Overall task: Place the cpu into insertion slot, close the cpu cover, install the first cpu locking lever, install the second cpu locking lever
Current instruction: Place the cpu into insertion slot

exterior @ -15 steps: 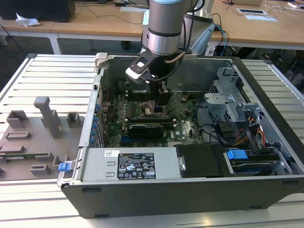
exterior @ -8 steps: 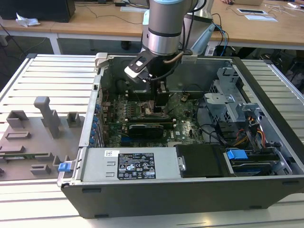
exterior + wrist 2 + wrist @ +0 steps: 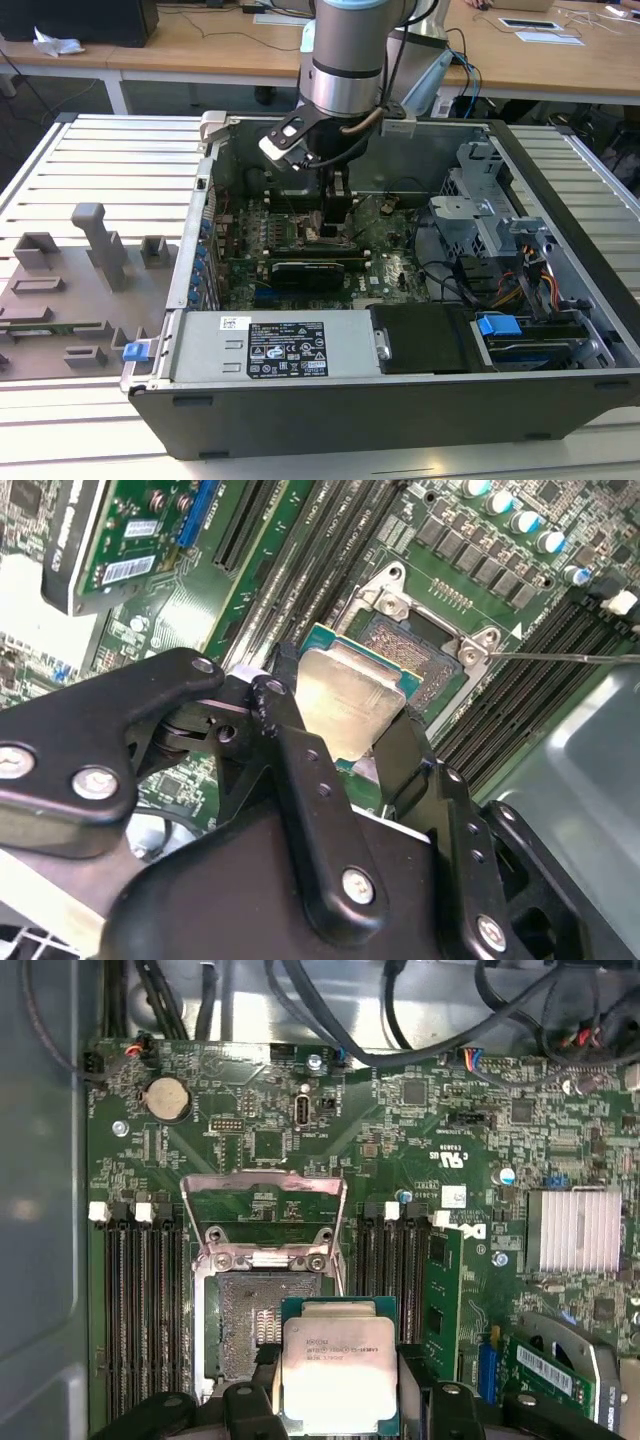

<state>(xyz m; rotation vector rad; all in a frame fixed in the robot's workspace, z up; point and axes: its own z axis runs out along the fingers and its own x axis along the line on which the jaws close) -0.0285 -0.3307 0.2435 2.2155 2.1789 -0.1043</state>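
While the gripper [image 3: 345, 732] clamps it by two opposite edges between its black fingers [image 3: 300, 780], the cpu [image 3: 338, 1365] hangs silver side up, overlapping one corner of the insertion slot [image 3: 245, 1310] in both wrist views. Whether it touches the slot's rim cannot quite be told. The cpu cover [image 3: 262, 1182] stands swung open on the side of the slot away from the cpu. Rows of memory slots [image 3: 140, 1300] flank the slot on the green motherboard [image 3: 400, 1120]. In the exterior view the arm reaches down into the open computer case [image 3: 400, 410], close behind the black graphics card [image 3: 305, 272].
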